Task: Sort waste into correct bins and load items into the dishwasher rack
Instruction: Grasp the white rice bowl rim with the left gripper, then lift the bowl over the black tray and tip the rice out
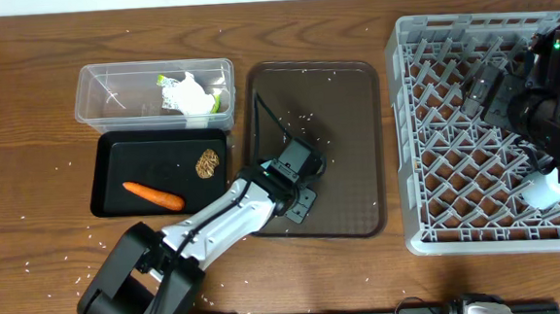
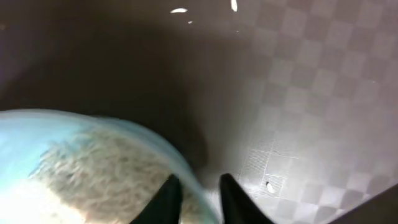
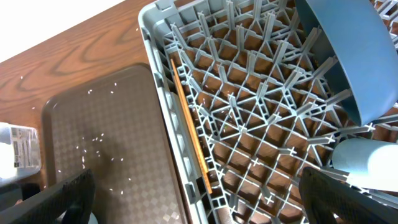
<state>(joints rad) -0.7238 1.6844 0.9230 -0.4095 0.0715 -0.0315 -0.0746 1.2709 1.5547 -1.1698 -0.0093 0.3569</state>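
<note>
Left wrist: left end effector (image 2: 196, 186) straddles the rim of the small light-blue cup (image 2: 93, 168) over the brown rectangular serving tray (image 1: 355, 104). Fingers are nearly together and look to be still closing on the rim (frame blurred, so not certain). Right end effector (image 3: 196, 190) has its fingers wide apart, holding nothing, above the grey lattice dishwasher rack (image 3: 249, 124), where the large dark-blue round dish (image 3: 348, 56) stands tilted. Small orange carrot (image 1: 154, 194) and brown food lump (image 1: 207, 162) are in the shallow black rectangular tray (image 1: 107, 187). Yellow-green wrapper (image 1: 165, 83) and crumpled white tissue (image 1: 194, 96) are in the clear plastic rectangular tub (image 1: 95, 81). Loose white rice grains (image 3: 93, 138) are scattered on the serving tray and wooden surface (image 1: 24, 114).
</note>
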